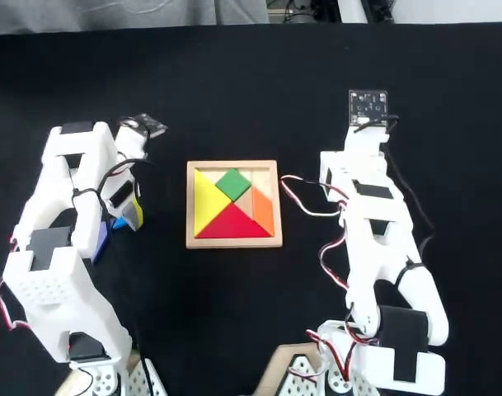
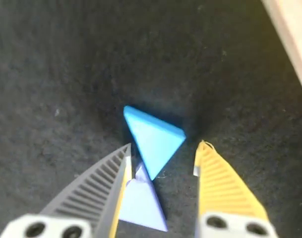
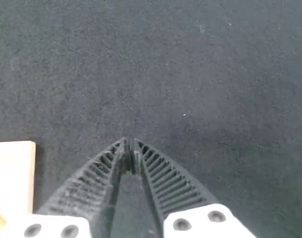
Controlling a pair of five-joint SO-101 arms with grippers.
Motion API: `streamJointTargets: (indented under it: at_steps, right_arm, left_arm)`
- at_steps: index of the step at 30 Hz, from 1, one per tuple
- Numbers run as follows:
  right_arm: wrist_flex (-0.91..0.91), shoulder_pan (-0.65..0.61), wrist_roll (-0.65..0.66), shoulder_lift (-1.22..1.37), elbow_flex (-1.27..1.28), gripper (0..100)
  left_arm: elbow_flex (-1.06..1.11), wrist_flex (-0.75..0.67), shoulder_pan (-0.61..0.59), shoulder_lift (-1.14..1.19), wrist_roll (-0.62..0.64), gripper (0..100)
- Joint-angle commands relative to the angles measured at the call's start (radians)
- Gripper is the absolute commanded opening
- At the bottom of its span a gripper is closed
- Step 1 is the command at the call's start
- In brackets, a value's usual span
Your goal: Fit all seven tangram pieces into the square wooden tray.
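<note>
The square wooden tray lies mid-table and holds a yellow triangle, a green square, a red triangle and an orange piece. Left of the tray, my left gripper is open just above the black cloth. A light blue triangle lies between its fingertips, and a lilac triangle sits closer to the wrist, partly under the grey finger. The blue piece peeks out beside the left arm. My right gripper is shut on nothing, over bare cloth right of the tray corner.
The black cloth covers the whole table. A tray edge runs along one side of the left wrist view. Both arm bases stand at the front edge, with red and white cables beside the right arm.
</note>
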Motion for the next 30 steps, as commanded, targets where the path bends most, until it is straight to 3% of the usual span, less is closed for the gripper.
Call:
streamJointTargets:
  at_steps: [1, 11, 30]
  right_arm:
    - [-0.018, -0.012, 0.008, 0.005, -0.044, 1.5]
    - [-0.018, -0.012, 0.008, 0.005, -0.044, 1.5]
    - [-0.017, -0.012, 0.008, 0.005, -0.044, 1.5]
  left_arm:
    - [-0.048, 0.012, -0.016, -0.005, 0.126, 21]
    - [-0.047, -0.038, -0.004, 0.008, 0.278, 21]
    - [-0.085, -0.063, 0.039, 0.100, 0.331, 18]
